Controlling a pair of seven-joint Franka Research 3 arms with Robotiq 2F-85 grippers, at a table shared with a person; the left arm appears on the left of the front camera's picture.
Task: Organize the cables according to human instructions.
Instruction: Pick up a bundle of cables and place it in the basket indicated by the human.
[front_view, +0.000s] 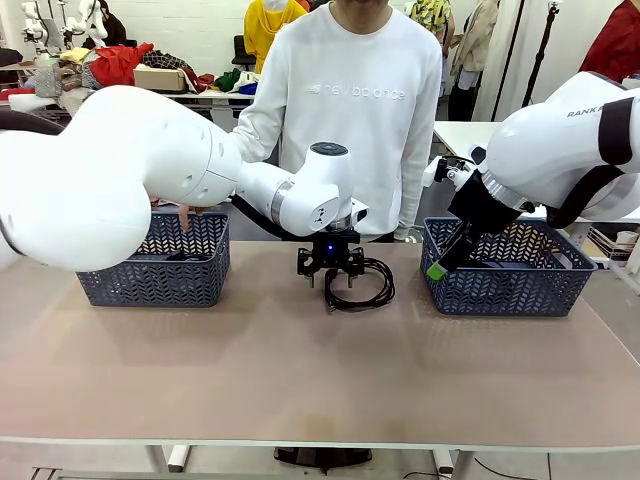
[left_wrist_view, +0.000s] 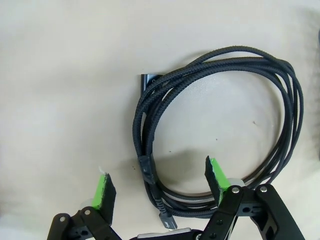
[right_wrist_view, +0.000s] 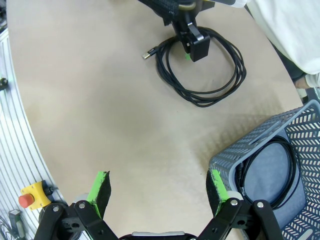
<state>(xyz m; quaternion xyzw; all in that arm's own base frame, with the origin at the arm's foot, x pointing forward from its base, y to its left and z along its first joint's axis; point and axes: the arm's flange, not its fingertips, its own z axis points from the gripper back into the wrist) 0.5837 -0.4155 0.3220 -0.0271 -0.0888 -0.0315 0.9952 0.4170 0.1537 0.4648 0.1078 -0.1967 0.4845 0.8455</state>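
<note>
Front view: a person in a white sweatshirt (front_view: 350, 100) stands at the far side of a tan worktop (front_view: 300, 370). At centre frame the left claw (front_view: 331, 272) points down over a coiled black cable (front_view: 365, 285) lying on the worktop, its jaws apart with nothing gripped. A blue-grey lattice basket (front_view: 160, 275) sits at middle left; one of the person's hands (front_view: 186, 215) points down at its far rim. A second basket (front_view: 510, 285) sits at middle right, with the right claw (front_view: 440, 265) hanging at its near left corner; how its jaws stand is hard to read here.

Left wrist view: the green pads (left_wrist_view: 102, 190) rise from the bottom edge on either side of the cable's lower left strands, spread wide. The braided cable (left_wrist_view: 220, 65) loops across the right half of the frame, one plug (left_wrist_view: 165, 217) low between the pads and another (left_wrist_view: 146, 80) at upper centre partly under the strands.

Right wrist view: the right claw (right_wrist_view: 157, 187) is open and empty above bare worktop. The cable (right_wrist_view: 210, 90) and left claw (right_wrist_view: 192, 50) appear at upper centre. At lower right, the basket (right_wrist_view: 260, 140) holds another coiled cable (right_wrist_view: 290, 165), cut off by the frame edge.

The step in hand seems to be picking up the loose cable; next the jaws must descend and close on the bundled strands, probably for the left basket
</note>
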